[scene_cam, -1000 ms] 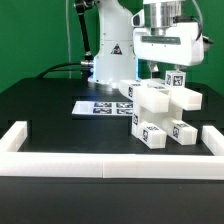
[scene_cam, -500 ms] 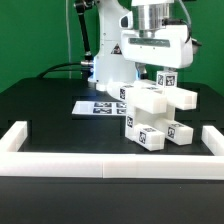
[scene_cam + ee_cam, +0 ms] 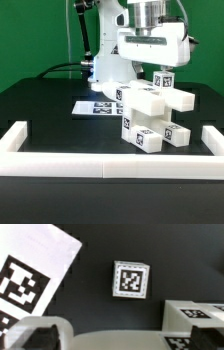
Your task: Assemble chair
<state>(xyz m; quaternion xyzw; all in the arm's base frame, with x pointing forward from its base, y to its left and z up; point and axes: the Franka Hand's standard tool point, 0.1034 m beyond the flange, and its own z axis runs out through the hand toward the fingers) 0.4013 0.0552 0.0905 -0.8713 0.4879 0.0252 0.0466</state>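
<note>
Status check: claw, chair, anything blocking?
Claw open, nothing held, above the chair. Chair parts joined, lying tipped over on the table. Marker board lies beside it, no obstruction seen.

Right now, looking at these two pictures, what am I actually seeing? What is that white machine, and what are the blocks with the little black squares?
The white machine is a robot arm; its gripper, a two-fingered hand, hangs over the work with its jaws open and nothing visibly held. One picture comes from a camera standing off to the side. The other comes from a camera on the robot's wrist, looking down, so everything appears close and cropped.

On the black table lies a tipped-over, half-built chair made of chunky white plastic pieces. The black-and-white squares are printed tags. The flat sheet of tags behind it is the marker board, which is no part of the chair. The wrist picture shows a lone tagged part lying on the table. A white border rail edges the work area.
</note>
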